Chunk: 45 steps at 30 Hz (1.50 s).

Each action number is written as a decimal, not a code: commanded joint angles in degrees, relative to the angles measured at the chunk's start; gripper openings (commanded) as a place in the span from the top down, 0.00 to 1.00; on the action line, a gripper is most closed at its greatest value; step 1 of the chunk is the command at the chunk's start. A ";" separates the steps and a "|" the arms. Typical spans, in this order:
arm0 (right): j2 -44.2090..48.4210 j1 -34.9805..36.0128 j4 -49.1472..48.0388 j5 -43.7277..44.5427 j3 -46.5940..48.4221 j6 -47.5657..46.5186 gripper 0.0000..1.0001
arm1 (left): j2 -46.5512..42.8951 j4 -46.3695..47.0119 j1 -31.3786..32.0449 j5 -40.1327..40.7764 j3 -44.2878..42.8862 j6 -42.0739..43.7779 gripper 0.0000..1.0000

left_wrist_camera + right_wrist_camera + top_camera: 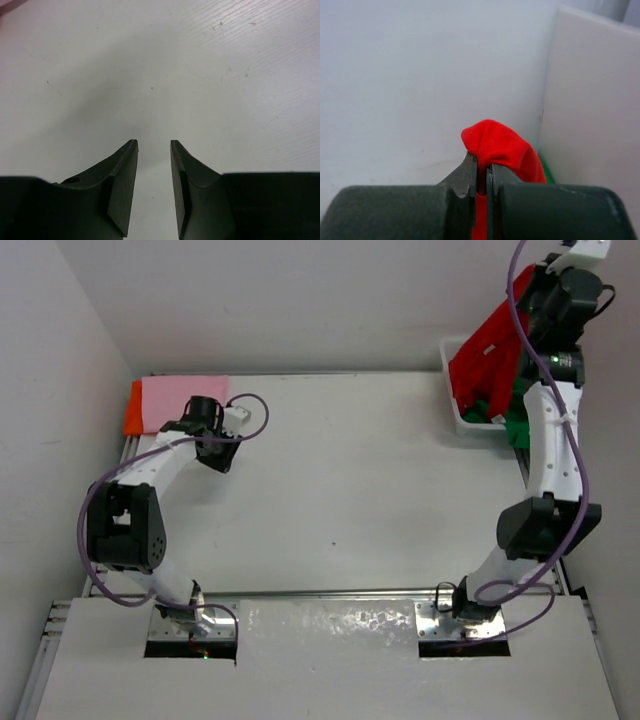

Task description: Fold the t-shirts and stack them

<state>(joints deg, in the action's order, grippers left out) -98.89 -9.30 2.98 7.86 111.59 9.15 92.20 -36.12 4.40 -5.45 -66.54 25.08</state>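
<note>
Surface: white tabletop [360, 490], closed in by plain white walls [300, 300] at the back and on both sides.
Left side pose: the left arm [150, 475] folds its elbow back near its base and sends its forearm to the far-left part of the table. Its wrist sits low, just beside the folded stack.
Left end: the left gripper [153, 145] has its fingers partly apart with nothing between them, and only bare tabletop shows beyond the tips.
Right side pose: the right arm [552, 440] stands tall along the table's right edge, with its wrist raised high over the far-right corner, close to the walls.
Right end: the right gripper [481, 162] is pressed together on a fold of the red cloth short-sleeved shirt [490, 345], and the cloth bulges up above the fingertips.
Red shirt: it hangs from that pinch in a slanting drape down to the white plastic basket [450, 360].
Green shirt: the green cloth shirt [517, 425] is bunched at the basket's near-right end, partly hidden by the arm.
Stack: the pink cloth shirt [180, 398] is folded into a flat rectangle and lies on the orange cloth shirt [133, 410], which shows as a strip along its left side.
Edges: the stack sits in the far-left corner and the basket in the far-right corner, both at the table's back edge.
Open room: a wide stretch of tabletop lies between the stack and the basket.
</note>
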 commanded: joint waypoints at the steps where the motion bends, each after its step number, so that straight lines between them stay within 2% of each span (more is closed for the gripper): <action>1: 6.50 -0.63 -2.63 -2.39 1.71 0.86 1.00 | -4.40 1.67 -0.71 -3.07 -1.40 -0.65 0.69; 3: 10.81 -0.46 -4.81 -6.35 -0.06 3.41 1.00 | -5.63 1.84 -0.71 -3.42 -1.13 -0.74 0.68; 5: 12.92 -0.45 -4.39 -7.85 2.12 4.65 1.00 | -6.24 1.93 -0.71 -3.77 -1.39 -1.00 0.68; 8: 14.68 -0.28 -6.49 -16.53 3.11 9.21 1.00 | -6.69 1.84 -0.71 -5.17 -2.01 -1.61 0.68; 9: 16.00 0.07 -10.07 -21.52 2.76 13.22 1.00 | -6.60 1.75 -0.71 -5.36 -2.27 -1.79 0.68; 13: 16.89 2.70 -20.29 -29.65 1.87 25.99 1.00 | -6.95 1.40 -0.71 -5.62 -3.15 -2.40 0.68; 16: 15.14 8.67 -21.79 -31.32 4.85 30.39 1.00 | -7.65 1.75 -0.80 -5.01 -3.15 -2.84 0.68; 18: 12.69 15.60 -22.40 -31.59 6.00 31.89 1.00 | -7.91 1.93 -0.98 -4.66 -3.59 -3.11 0.68; 20: 10.57 21.91 -20.49 -31.06 8.36 31.37 1.00 | -8.00 2.19 -1.85 -4.57 -4.12 -3.72 0.64; 23: 7.05 26.95 -17.58 -28.43 8.12 30.75 1.00 | -7.92 2.19 -3.60 -4.74 -5.70 -4.16 0.62; 27: 5.73 27.32 -13.01 -26.24 -1.00 32.34 1.00 | -8.18 2.45 -6.24 -5.01 -8.68 -4.25 0.61; 29: 6.08 27.32 -10.12 -21.85 -8.38 31.47 1.00 | -8.18 2.54 -6.95 -5.27 -9.39 -3.73 0.59; 30: 6.08 27.32 -8.19 -20.53 -12.93 28.41 0.98 | -8.01 2.46 -6.95 -5.10 -9.92 -3.29 0.58; 31: 5.91 27.23 -6.69 -18.86 -15.07 26.82 0.89 | -7.83 2.37 -6.95 -5.27 -10.10 -2.50 0.58; 32: 4.95 26.88 -3.19 -14.75 -16.57 23.93 0.77 | -7.74 2.37 -6.95 -5.27 -10.27 -2.23 0.58; 33: 3.72 26.27 -0.90 -13.84 -17.54 22.33 0.55 | -7.48 2.46 -6.95 -5.36 -10.45 -2.14 0.58; 34: 1.88 25.48 1.74 -13.31 -16.85 20.32 0.45 | -7.30 2.28 -6.95 -5.97 -10.45 -1.71 0.58; 35: -3.27 23.82 9.77 -12.09 -14.93 16.55 0.39 | -7.13 1.67 -6.95 -6.41 -10.45 -1.44 0.58; 36: -6.46 23.11 14.72 -11.64 -8.30 15.21 0.02 | -6.86 1.32 -6.95 -6.93 -10.27 -1.26 0.58; 37: -12.32 22.58 24.25 -10.94 -4.32 11.81 0.01 | -6.77 0.97 -7.04 -6.94 -9.92 -1.26 0.58; 39: -15.36 24.84 30.04 -10.23 1.67 8.53 0.01 | -6.95 0.87 -8.09 -7.72 -9.31 -1.78 0.58; 40: -14.32 26.34 29.63 -10.14 0.48 5.65 0.01 | -7.12 0.87 -9.14 -8.86 -8.87 -2.05 0.58; 44: -6.17 37.22 15.32 -10.49 -19.95 -0.79 0.01 | -7.39 0.70 -15.64 -13.09 -7.37 -3.02 0.58; 45: -5.35 42.47 11.21 -11.28 -22.27 -3.58 0.14 | -7.48 0.61 -16.09 -12.66 -7.11 -2.85 0.58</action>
<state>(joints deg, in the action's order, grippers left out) -113.27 20.80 21.41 -1.65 95.50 14.94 86.50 -36.07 -8.05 -15.57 -74.17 22.57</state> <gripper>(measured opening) 0.919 0.422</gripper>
